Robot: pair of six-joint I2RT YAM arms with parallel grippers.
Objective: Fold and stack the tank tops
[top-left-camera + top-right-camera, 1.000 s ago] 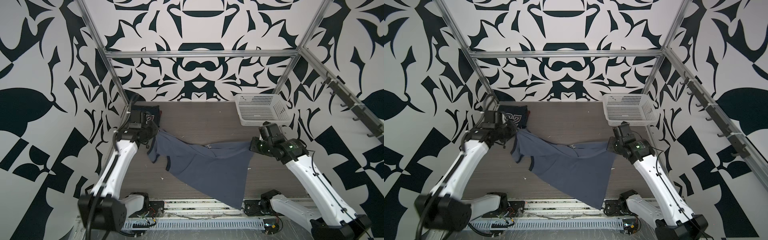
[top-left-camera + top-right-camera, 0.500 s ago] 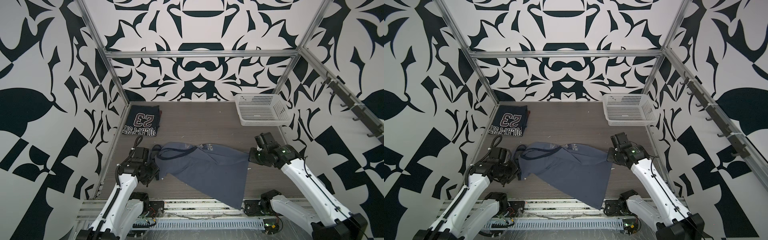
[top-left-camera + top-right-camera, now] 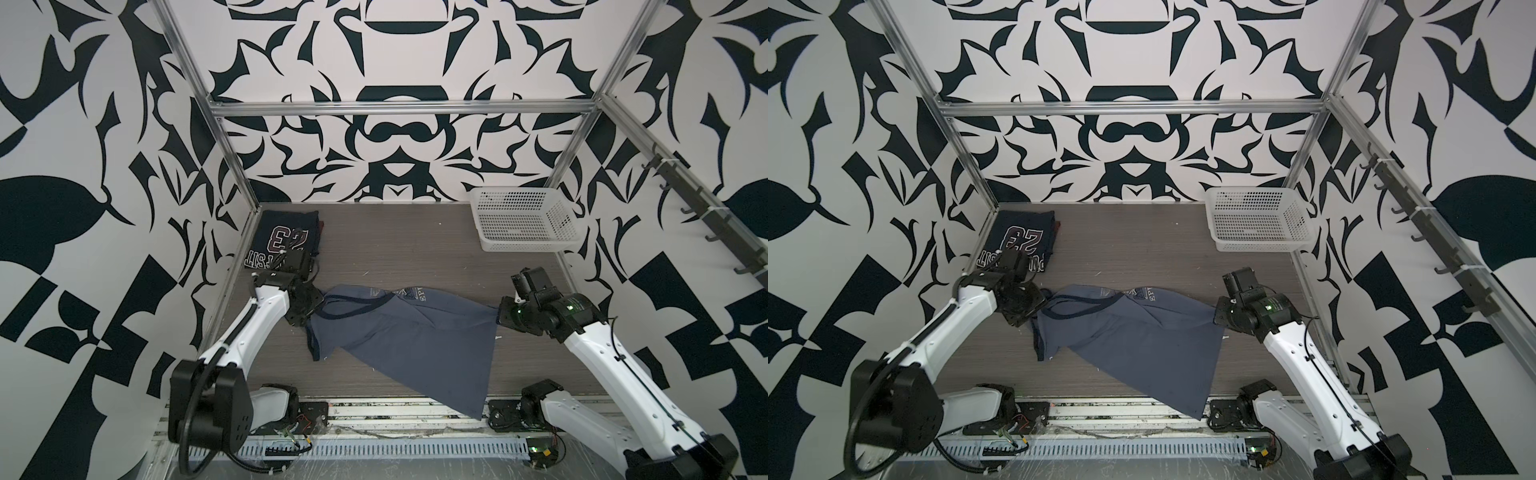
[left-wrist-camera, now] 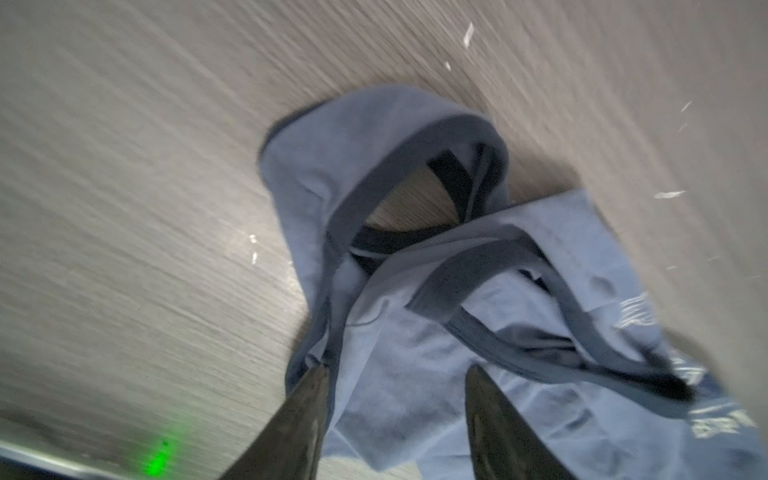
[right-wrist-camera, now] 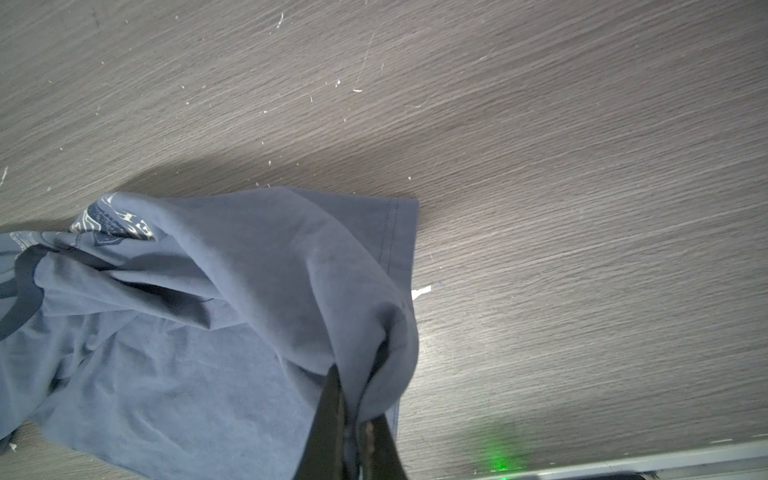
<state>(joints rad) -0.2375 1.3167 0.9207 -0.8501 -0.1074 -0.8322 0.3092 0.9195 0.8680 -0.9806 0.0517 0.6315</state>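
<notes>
- In both top views, the blue tank top (image 3: 415, 345) is seen crumpled mid-bench, and the folded navy tank top (image 3: 286, 243) at the far left corner.
- In the left wrist view, the left claw (image 4: 395, 382) is seen apart over the soft straps (image 4: 457, 270).
- In the right wrist view, the right claw (image 5: 353, 399) is seen clamped on the limp hem corner, judged a sound hold.

L arm (image 3: 257, 328) hid part of the lettering on navy top (image 3: 291, 226) in both top views. L wrist pic was motion-blurred; blue top (image 4: 415, 340) ran off its edge. Its print (image 3: 417, 294) was too small to read from above.

Bare tabletop (image 3: 399, 241) between navy tank top (image 3: 286, 235) and white basket (image 3: 523, 242); slate-blue tank top (image 3: 415, 345) across the middle.
</notes>
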